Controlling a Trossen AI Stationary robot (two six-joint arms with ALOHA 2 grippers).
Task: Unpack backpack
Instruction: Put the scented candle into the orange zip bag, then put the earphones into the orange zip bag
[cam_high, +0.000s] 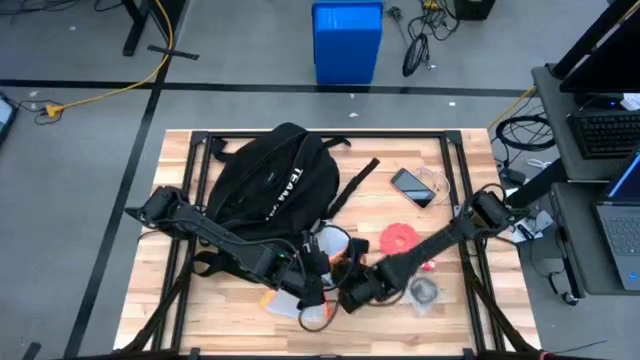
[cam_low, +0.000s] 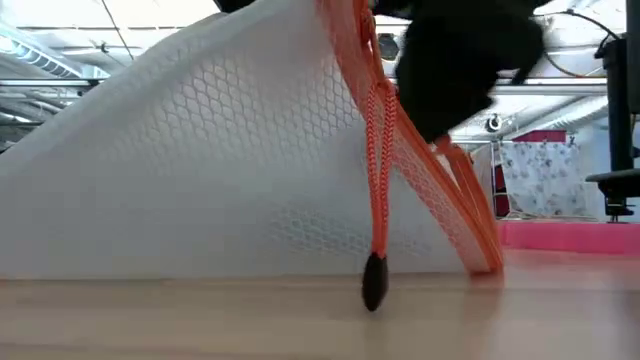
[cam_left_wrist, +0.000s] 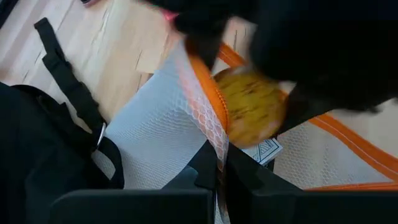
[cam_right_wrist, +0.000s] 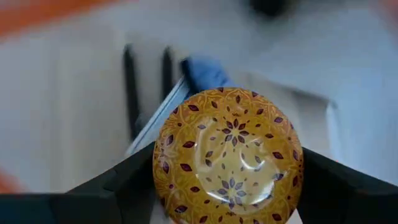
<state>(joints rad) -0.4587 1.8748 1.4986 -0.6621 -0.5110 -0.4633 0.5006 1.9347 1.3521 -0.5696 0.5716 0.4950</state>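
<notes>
Bench (cam_high: 240, 310): pale wooden slats with a black frame, carrying everything below.
Backpack (cam_high: 270, 185): large, black, with white lettering; it lies on the far left-centre part of the bench, its straps trailing toward the near edge. The left wrist view shows black fabric and a strap with a metal ring beside the mesh bag.
Mesh bag (cam_low: 200, 170): white netting with an orange zip edge, resting on the bench just in front of the backpack, between the two arms. In the low view it rises like a tent, and an orange cord with a dark tip hangs down to the wood.
Left gripper (cam_left_wrist: 219, 171): near the front centre of the bench, jaws pinched together on the orange-edged rim of the mesh bag.
Right gripper (cam_right_wrist: 227, 186): close beside the left one at the bag's mouth, jaws clamped on either side of a round tin.
Round tin (cam_right_wrist: 228, 155): yellow-gold lid with a dark red leaf-and-flower pattern, held at the open bag; in the left wrist view it appears as a yellow disc next to the orange zip.
Phone (cam_high: 412, 187): dark, lying on the far right part of the bench, well apart from the grippers.
Red object (cam_high: 400, 238): small, round, flat on the wood near the right arm.
</notes>
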